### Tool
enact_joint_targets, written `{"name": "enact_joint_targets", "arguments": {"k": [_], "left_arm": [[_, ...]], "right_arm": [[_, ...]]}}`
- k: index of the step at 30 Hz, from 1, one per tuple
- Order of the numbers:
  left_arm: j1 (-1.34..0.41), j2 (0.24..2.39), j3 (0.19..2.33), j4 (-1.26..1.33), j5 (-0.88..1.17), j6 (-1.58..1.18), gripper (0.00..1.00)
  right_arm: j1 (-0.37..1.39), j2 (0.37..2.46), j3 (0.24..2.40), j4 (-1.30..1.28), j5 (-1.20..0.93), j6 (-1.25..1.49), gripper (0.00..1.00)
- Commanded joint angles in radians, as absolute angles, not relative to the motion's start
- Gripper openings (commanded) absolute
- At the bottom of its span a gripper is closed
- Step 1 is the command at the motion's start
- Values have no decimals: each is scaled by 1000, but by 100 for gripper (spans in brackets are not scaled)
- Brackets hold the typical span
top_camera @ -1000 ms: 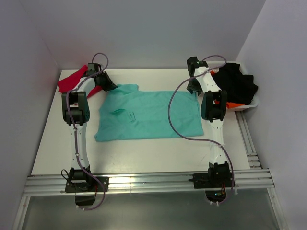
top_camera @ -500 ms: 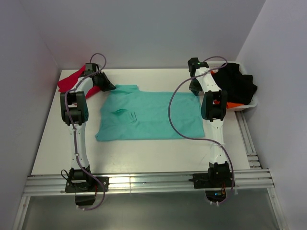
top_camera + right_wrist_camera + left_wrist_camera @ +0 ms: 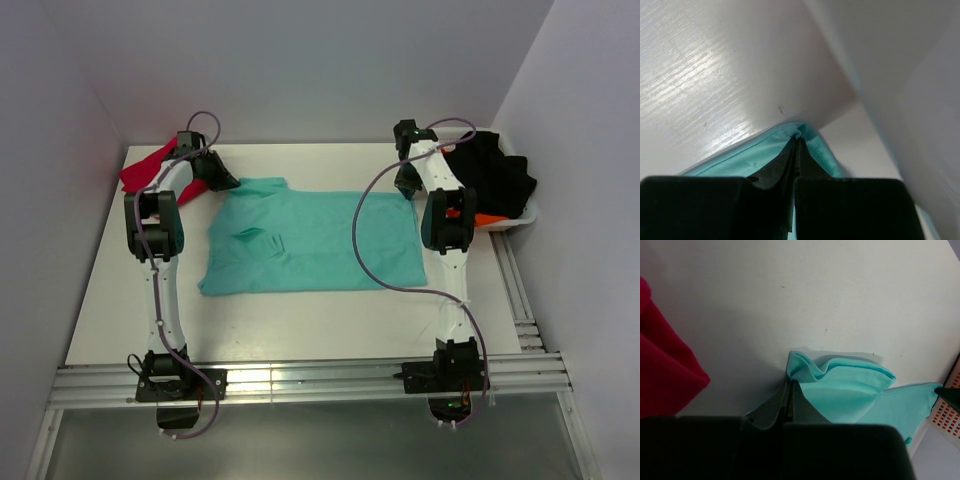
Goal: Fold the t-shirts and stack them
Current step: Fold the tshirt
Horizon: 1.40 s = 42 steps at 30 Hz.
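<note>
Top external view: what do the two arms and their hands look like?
Left arm and right arm: slim white links, bulky black joints, black bases. A mauve cable loops along each. Left hand and right hand: dark, tapered fingers.

The white-and-black left arm (image 3: 160, 275) and white-and-black right arm (image 3: 452, 265) both stretch far forward from their bases, elbows raised. The left black two-finger gripper (image 3: 790, 382) has its jaws pressed together, with a fold of teal-green soft cloth t-shirt (image 3: 847, 392) pinched at the tips. The right black two-finger gripper (image 3: 797, 141) is clamped too — the shirt's edge caught between its fingertips.
</note>
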State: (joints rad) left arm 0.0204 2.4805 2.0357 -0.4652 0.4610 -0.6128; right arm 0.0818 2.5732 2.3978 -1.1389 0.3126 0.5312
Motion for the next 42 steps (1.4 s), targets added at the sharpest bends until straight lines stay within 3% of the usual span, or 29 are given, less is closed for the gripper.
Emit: {"name": "enact_joint_targets", "arguments": {"k": [1, 10, 23, 42], "left_arm": [[32, 2413, 2042, -521, 416, -580, 0], [32, 2332, 2085, -523, 433, -577, 0], [18, 2129, 1893, -471, 445, -554, 0], [-127, 1447, 1163, -422, 243, -540, 0]], "right_arm": [[41, 2438, 2382, -1127, 336, 563, 0], [43, 2307, 2327, -1108, 287, 572, 0], [72, 2109, 2036, -1029, 268, 569, 0], [103, 1666, 1424, -870, 314, 606, 0]]}}
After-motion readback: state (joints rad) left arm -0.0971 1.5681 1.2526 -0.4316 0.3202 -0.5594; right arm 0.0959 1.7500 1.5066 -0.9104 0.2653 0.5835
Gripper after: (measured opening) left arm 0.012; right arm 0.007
